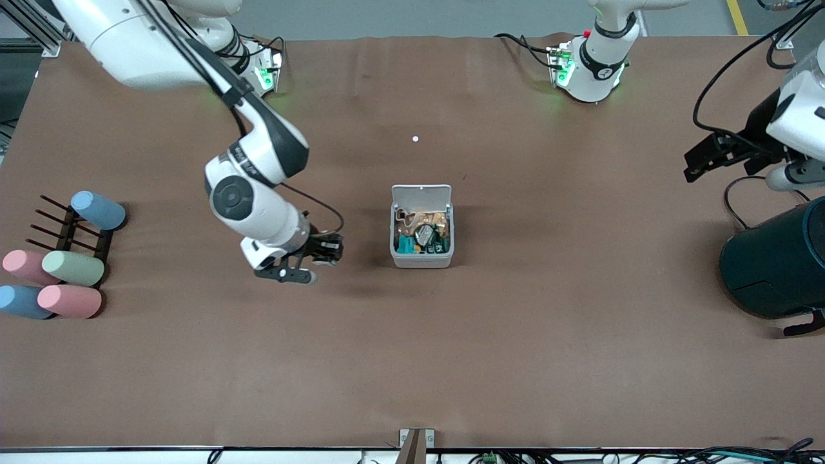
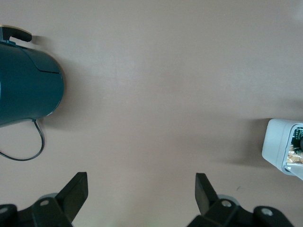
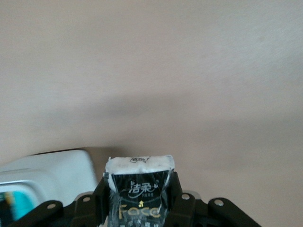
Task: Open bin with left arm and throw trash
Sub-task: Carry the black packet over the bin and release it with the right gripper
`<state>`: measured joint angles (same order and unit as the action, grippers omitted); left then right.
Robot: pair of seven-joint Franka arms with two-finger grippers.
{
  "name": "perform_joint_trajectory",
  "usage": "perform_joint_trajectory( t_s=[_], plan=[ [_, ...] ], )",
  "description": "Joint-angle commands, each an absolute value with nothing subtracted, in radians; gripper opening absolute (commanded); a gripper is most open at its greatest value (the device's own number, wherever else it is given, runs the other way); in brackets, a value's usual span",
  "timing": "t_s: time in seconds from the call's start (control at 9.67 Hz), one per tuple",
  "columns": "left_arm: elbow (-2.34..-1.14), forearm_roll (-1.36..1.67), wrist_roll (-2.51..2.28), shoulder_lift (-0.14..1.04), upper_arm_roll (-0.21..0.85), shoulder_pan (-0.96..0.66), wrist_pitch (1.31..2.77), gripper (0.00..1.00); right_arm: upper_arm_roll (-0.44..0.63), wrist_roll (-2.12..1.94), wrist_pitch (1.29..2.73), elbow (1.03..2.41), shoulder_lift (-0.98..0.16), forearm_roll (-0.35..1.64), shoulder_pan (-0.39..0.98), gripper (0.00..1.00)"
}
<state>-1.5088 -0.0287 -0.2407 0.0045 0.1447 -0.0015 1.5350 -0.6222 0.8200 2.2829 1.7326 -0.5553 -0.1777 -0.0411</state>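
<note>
The bin (image 1: 422, 261) stands mid-table with its white lid (image 1: 421, 193) swung open. Trash (image 1: 422, 235) fills it: wrappers, beige scraps and a dark round piece. My right gripper (image 1: 324, 251) hangs low over the table beside the bin, toward the right arm's end. It is shut on a small black tissue packet (image 3: 139, 189) with white ends. A corner of the bin (image 3: 47, 170) shows beside the packet. My left gripper (image 1: 699, 161) is open and empty (image 2: 141, 176), over the table at the left arm's end. The bin (image 2: 277, 146) is well off from it.
A big dark teal container (image 1: 773, 264) lies at the left arm's end and also shows in the left wrist view (image 2: 23, 85). Several pastel cylinders (image 1: 64, 267) and a dark rack (image 1: 64, 225) sit at the right arm's end. A tiny white speck (image 1: 415, 138) lies farther from the camera than the bin.
</note>
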Motion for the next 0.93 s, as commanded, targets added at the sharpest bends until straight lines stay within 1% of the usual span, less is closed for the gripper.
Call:
perform_joint_trajectory(
  t_s=[0.0, 0.21, 0.52, 0.83],
  plan=[
    [-1.585, -0.025, -0.25, -0.052, 0.152, 0.005, 1.572, 1.0, -0.618, 0.958, 2.264, 1.651, -0.56, -0.169, 0.038, 0.52],
    [-1.579, -0.026, -0.233, -0.049, 0.152, 0.002, 1.572, 1.0, -0.617, 1.049, 2.267, 1.583, -0.616, -0.17, 0.102, 0.52],
    [-1.569, -0.009, -0.195, -0.049, 0.141, 0.005, 1.572, 1.0, -0.609, 1.075, 2.276, 1.51, -0.699, -0.179, 0.199, 0.52],
    [-1.549, 0.005, -0.084, -0.055, 0.111, 0.006, 1.554, 1.0, -0.591, 1.075, 2.278, 1.508, -0.726, -0.179, 0.222, 0.52]
  ],
)
